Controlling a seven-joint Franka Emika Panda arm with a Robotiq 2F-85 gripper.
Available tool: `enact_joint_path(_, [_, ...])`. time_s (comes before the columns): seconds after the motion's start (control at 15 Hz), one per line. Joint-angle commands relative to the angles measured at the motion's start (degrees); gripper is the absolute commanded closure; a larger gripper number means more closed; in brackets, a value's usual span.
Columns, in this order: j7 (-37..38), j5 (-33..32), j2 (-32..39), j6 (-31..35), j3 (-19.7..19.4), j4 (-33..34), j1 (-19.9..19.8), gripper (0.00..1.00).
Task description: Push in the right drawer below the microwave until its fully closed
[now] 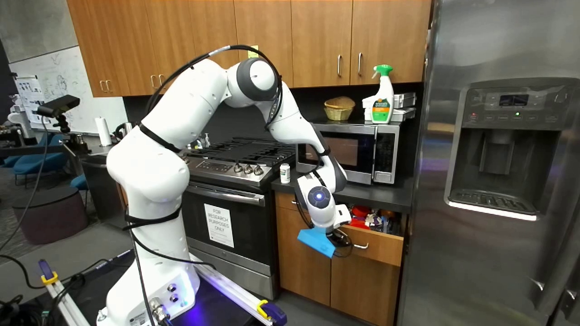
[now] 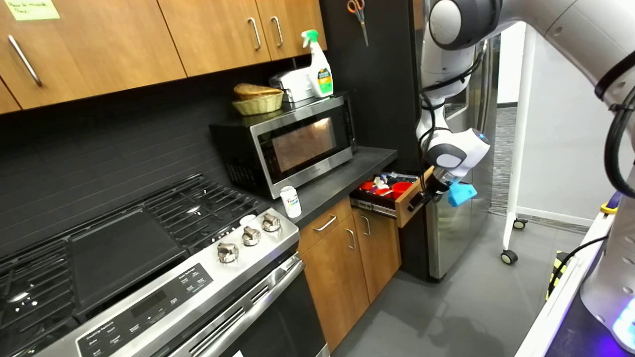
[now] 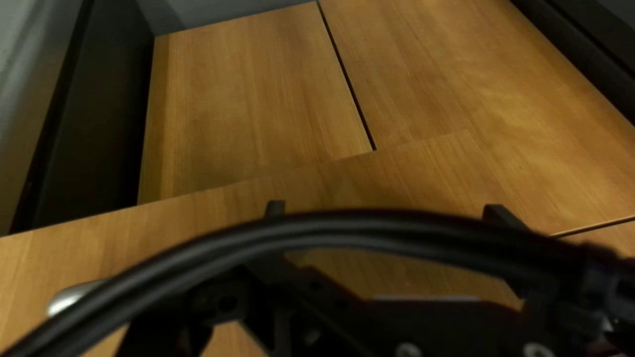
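The right drawer is pulled out below the microwave, with red items and clutter inside. It also stands open in an exterior view, where the microwave is above it. Its wood front crosses the wrist view, with part of its metal handle at lower left. My gripper is open, fingers spread, with only the wood front seen between them. The gripper is at the outer face of the drawer front; I cannot tell whether it touches. A cable partly covers the fingers.
A steel fridge stands close beside the drawer. The black-and-steel oven is on its other side. A white can stands on the counter edge. A blue piece sticks out from the wrist. A closed drawer adjoins.
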Motion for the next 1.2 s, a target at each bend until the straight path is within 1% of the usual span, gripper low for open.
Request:
enact_joint_path(0.0, [0.9,2.8,0.1,1.1,-0.7,1.3,2.0,0.00])
enact_joint_path(0.4, [1.4,7.8,2.3,2.3,-0.7,3.5,4.1,0.00])
enact_joint_path(0.93, [3.7,10.2,3.4,2.5,-1.3,4.7,5.2,0.00])
enact_joint_path(1.13, [2.9,12.7,2.7,2.4,-1.8,4.5,5.7,0.00])
